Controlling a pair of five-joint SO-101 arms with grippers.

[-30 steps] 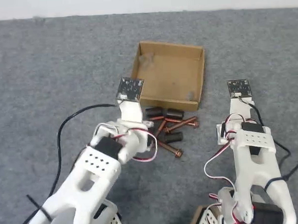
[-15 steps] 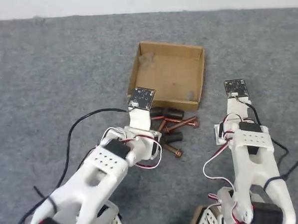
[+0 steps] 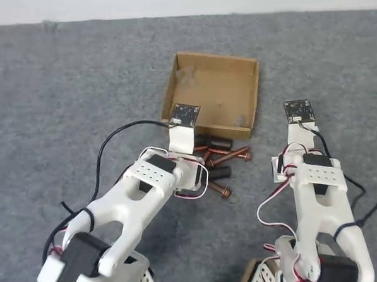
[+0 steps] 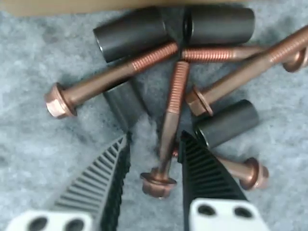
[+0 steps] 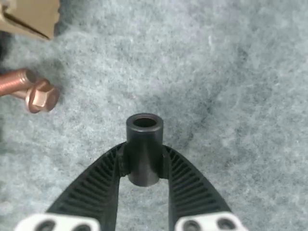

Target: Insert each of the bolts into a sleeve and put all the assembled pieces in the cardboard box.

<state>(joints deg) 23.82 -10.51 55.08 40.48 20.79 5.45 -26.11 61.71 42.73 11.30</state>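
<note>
Several copper bolts and black sleeves lie in a pile [image 3: 220, 158] on the grey carpet, just in front of the cardboard box [image 3: 254, 99]. My left gripper [image 4: 155, 139] hangs open over this pile, its fingers on either side of one bolt [image 4: 169, 129] whose head [image 4: 158, 185] points back at the wrist. Around it lie sleeves [image 4: 132, 33] [image 4: 226, 124] and more bolts [image 4: 110, 79]. To the right of the pile, my right gripper [image 5: 143, 151] is shut on an upright black sleeve [image 5: 143, 144], with its bore facing up.
A bolt head [image 5: 41, 96] and the box corner [image 5: 29, 17] lie near the right gripper. Bare carpet stretches to the left of the box and to the right of the right arm [image 3: 317, 178]. A black cable [image 3: 112, 142] trails from the left arm.
The left arm came down, so its fingers now sit low at the pile. The right arm has hardly moved and still holds its sleeve.
</note>
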